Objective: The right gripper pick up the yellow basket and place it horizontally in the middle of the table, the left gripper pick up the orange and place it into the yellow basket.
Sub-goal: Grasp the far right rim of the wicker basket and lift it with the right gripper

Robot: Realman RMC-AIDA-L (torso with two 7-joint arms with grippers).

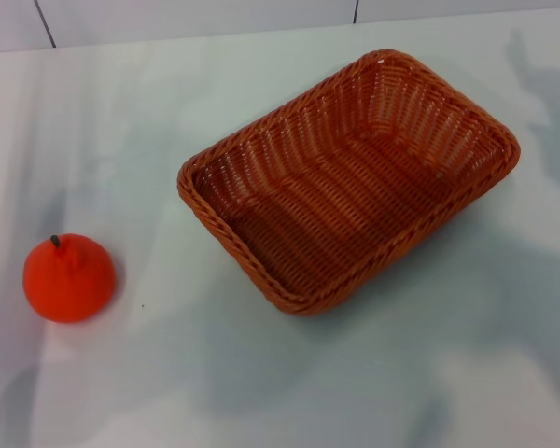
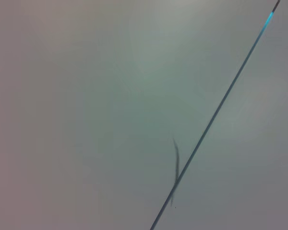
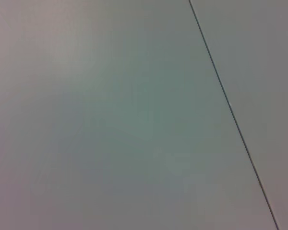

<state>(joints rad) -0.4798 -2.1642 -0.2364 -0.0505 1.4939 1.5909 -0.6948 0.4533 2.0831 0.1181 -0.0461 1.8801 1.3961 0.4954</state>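
Note:
The basket (image 1: 350, 177), an orange-brown woven rectangle with a braided rim, lies empty on the white table (image 1: 168, 112), right of centre and turned diagonally. The orange (image 1: 68, 278), round with a short dark stem, sits on the table at the left, well apart from the basket. Neither gripper shows in any view. Both wrist views show only a plain pale surface crossed by a thin dark seam (image 2: 216, 115), which also crosses the right wrist view (image 3: 230, 105).
Soft grey shadows fall on the table at the front (image 1: 289, 373) and right side. A wall with dark seams (image 1: 43, 21) runs along the back edge of the table. A small dark speck (image 1: 141, 305) lies near the orange.

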